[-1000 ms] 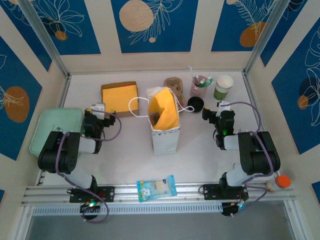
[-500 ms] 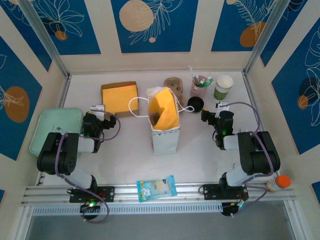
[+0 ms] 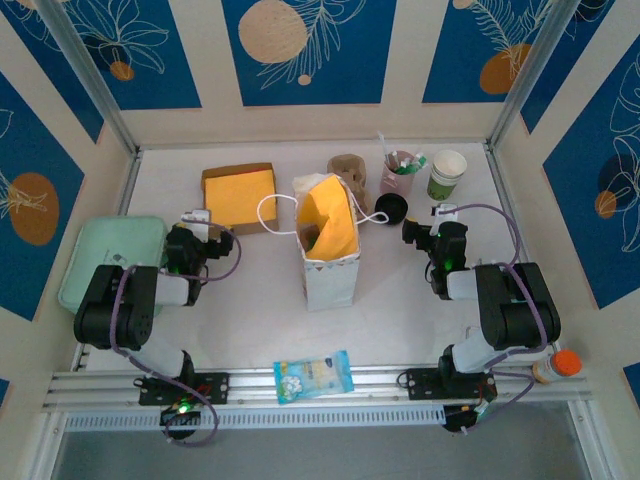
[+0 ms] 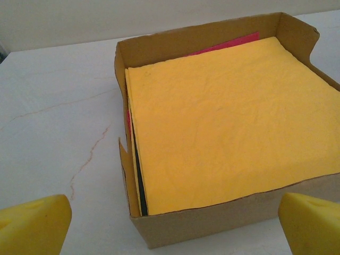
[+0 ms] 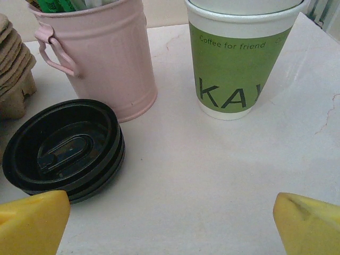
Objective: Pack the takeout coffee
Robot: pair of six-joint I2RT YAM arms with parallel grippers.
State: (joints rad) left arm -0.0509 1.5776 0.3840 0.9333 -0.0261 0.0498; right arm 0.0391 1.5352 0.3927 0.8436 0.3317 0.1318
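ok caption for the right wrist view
Open right gripper facing the green paper cup, pink cup and black lid.

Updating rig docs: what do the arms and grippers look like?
Left arm and right arm: black, chunky rounded joints, looping purple cables. Left gripper and right gripper: black bodies, yellow fingertips.

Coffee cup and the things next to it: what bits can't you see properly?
Coffee cup: the right wrist view's top edge cuts off its mouth; the big word curls round the side out of sight.
Pink bucket: the same edge cuts off most of what stands in it.
Cup carrier: cut by the left edge.
Paper bag: from above, its inside is too small and dark to tell.
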